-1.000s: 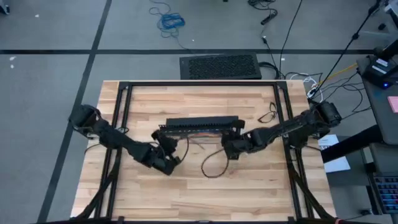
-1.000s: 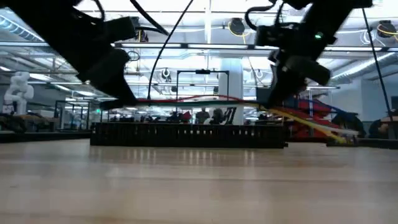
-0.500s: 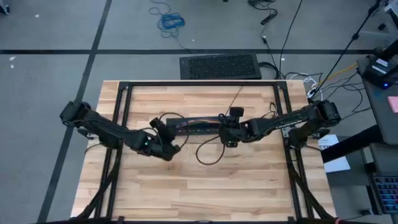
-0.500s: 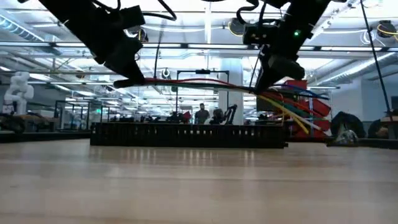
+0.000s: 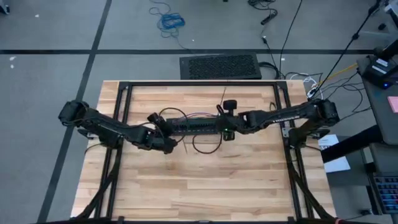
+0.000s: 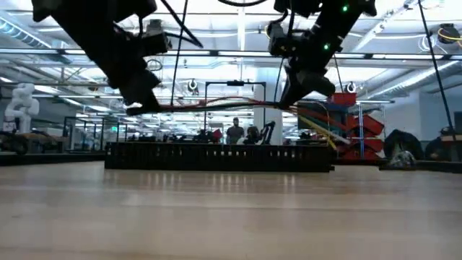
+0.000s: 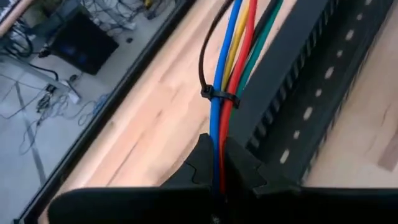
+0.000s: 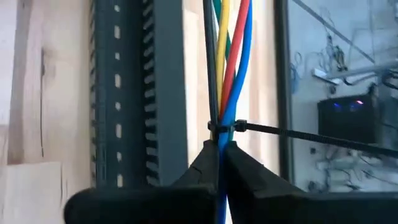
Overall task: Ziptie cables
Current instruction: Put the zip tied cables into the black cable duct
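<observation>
The cables (image 6: pixel 216 105) hung slack above the counter (image 5: pixel 205 180), over the long black slotted bar (image 6: pixel 219 155), each end pinched in closed fingers: the left gripper (image 5: pixel 166 132) at one end, the right gripper (image 5: pixel 227 127) at the other. A ziptie (image 7: pixel 217 95) sat cinched round the bundle just ahead of the left fingers (image 7: pixel 202 165), and a second ziptie (image 8: pixel 227 127) just ahead of the right fingers (image 8: pixel 205 168), its long tail sticking out sideways. The likeliest trouble looked to be a wire sliding out of a pinch if the arms drew farther apart, since each grip held only thin strands. The loose tails could also snag on the bar's slots as the bundle came down.
</observation>
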